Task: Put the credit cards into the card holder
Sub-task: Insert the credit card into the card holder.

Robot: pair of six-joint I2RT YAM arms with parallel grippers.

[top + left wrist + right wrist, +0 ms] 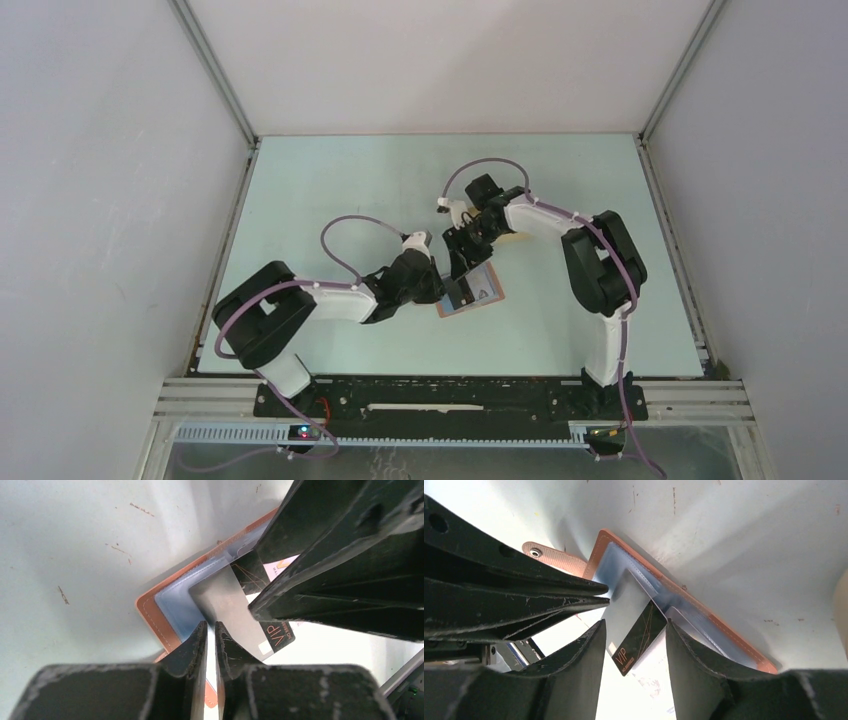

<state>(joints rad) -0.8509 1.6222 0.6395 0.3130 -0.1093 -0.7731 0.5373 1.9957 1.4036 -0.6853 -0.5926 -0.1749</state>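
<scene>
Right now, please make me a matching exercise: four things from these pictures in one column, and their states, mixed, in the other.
1 holder
2 card
3 left hand
4 right hand

a open wide, either side of the card
b lying open
c nearly shut on the holder's edge
d VIP end sticking out of the holder

Pairs: 1-b, 2-d, 3-c, 4-a

Card (636,625) btwn R fingers (574,680), on holder (696,617)

"VIP" is read in pale capitals on the dark end of a credit card (227,605) lodged in the card holder (150,611), toward 4 o'clock in the left wrist view. A finer line beside it is not legible. No other text is made out.
</scene>
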